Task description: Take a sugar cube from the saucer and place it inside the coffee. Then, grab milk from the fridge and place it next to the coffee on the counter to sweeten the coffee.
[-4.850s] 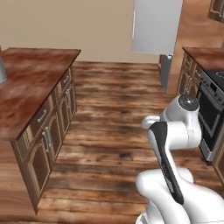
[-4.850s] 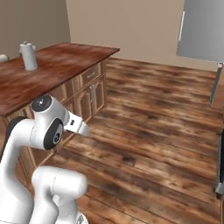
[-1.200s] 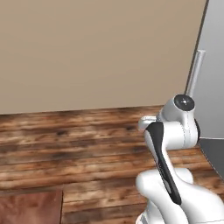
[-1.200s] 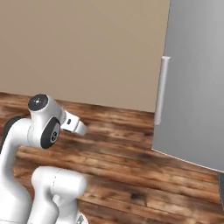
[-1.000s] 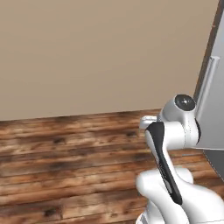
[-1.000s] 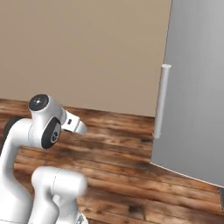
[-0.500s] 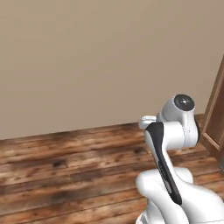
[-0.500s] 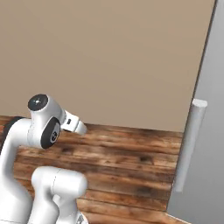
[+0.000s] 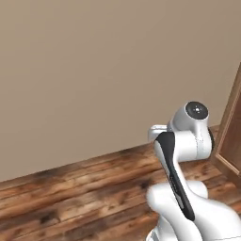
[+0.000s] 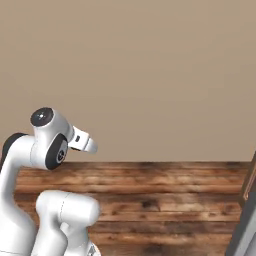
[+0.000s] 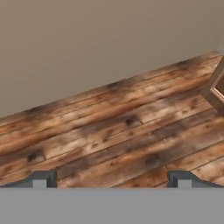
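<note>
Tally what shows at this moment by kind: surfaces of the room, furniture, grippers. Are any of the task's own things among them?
Beige wall: 1
Wooden floor: 1
Wooden cabinet: 1
Gripper, open and empty: 1
Task's own things: 1
Total: 5

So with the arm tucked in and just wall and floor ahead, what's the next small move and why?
Probably keep turning the base until a task thing comes fully into sight. The gripper is open with nothing between its tips, above bare wood floor and facing a plain beige wall; no mug, saucer or fridge shelf is within reach.
</note>
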### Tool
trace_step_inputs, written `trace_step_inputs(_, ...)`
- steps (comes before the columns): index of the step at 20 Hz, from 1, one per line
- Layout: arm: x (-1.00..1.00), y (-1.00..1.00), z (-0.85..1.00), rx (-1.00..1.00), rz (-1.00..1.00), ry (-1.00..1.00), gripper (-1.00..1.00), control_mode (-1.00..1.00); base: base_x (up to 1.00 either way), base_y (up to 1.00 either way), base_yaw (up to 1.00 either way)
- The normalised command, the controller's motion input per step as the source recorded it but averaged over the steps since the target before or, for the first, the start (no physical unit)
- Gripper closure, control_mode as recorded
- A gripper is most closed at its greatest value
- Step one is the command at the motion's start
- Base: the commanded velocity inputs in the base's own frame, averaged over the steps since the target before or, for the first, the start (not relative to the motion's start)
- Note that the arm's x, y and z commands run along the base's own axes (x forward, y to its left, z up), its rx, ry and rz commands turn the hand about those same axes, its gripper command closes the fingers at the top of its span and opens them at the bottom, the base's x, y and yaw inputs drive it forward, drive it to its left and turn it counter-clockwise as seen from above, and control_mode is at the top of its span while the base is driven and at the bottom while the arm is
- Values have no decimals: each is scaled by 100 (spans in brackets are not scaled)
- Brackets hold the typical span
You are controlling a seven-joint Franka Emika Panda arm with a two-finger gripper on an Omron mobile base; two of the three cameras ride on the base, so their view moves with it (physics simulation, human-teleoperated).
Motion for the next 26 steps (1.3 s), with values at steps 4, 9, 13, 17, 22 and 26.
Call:
trace_step_inputs(4, 0, 0, 0, 0, 0, 0, -100, 100, 81, 5, -46)
trace_step_inputs(9, 0, 0, 0, 0, 0, 0, -100, 100, 58, 2, -55)
trace_step_inputs(13, 0, 0, 0, 0, 0, 0, -100, 100, 44, 4, -64)
trace_step_inputs(17, 0, 0, 0, 0, 0, 0, -100, 100, 45, 6, -69)
trace_step_inputs(22, 0, 0, 0, 0, 0, 0, -100, 100, 44, 6, -71)
trace_step_inputs(26, 0, 0, 0, 0, 0, 0, -100, 100, 47, 8, -71)
